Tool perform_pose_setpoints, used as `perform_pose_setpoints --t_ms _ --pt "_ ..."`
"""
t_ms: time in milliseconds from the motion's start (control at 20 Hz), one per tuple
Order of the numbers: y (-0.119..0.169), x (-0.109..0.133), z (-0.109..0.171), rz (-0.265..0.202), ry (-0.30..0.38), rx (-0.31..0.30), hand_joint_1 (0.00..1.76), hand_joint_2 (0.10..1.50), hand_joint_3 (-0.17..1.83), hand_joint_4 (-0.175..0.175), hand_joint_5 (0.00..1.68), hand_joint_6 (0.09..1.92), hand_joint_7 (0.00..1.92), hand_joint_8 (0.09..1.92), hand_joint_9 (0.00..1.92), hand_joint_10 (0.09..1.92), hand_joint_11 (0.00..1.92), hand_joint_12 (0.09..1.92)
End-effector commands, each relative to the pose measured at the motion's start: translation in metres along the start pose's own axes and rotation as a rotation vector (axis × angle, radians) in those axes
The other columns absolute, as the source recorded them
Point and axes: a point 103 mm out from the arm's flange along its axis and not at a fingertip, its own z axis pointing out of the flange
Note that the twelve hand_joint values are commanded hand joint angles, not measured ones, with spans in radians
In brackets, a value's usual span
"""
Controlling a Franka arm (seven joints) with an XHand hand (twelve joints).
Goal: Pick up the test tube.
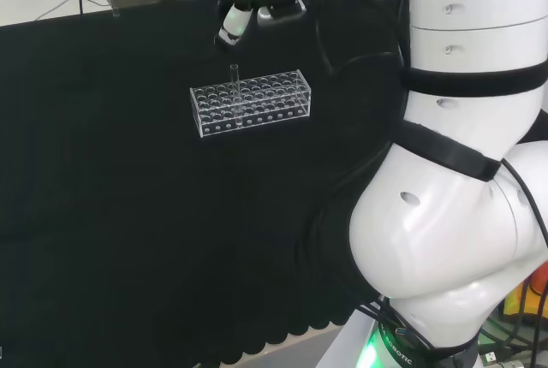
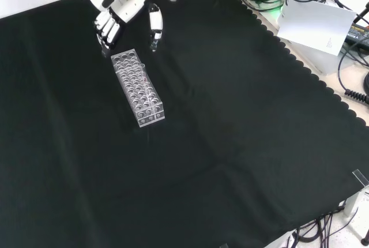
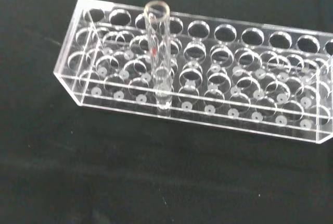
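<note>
Front view, upper left: the hand (image 2: pixel 115 14) hangs just beyond the rack (image 2: pixel 138 88), fingers (image 2: pixel 154 27) released. They should probably straddle the upright test tube (image 3: pixel 158 57), pinch near its rim, then lift straight up.

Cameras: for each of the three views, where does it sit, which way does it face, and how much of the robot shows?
Head view: behind and above the arm's base, facing the bench; white arm links at right, hand beyond the rack.
Front view: opposite the arm, looking down on the cloth; hand at top left.
Wrist view: at the wrist, looking down on the test tube standing in the rack.
All three show the rack.
</note>
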Motion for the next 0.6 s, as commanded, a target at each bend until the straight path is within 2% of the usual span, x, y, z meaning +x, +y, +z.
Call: perform_pose_setpoints --t_ms 50,400,500,600 --pt "0.013 0.002 0.018 0.007 -0.014 0.016 0.78 0.69 0.39 -0.007 0.32 0.09 0.22 0.85 0.06 0.95 0.0 1.42" --pt "0.015 0.001 0.027 0.014 -0.008 0.009 0.84 0.66 0.43 -0.037 0.43 0.09 0.44 0.86 0.2 0.93 0.0 1.51" --pt "0.013 0.002 0.033 0.017 -0.006 0.006 0.86 0.65 0.46 -0.056 0.48 0.15 0.55 0.86 0.3 0.9 0.01 1.53" --pt "0.011 0.003 0.039 0.017 0.001 0.008 0.89 0.62 0.5 -0.075 0.51 0.38 0.67 0.86 0.4 0.86 0.04 1.53"
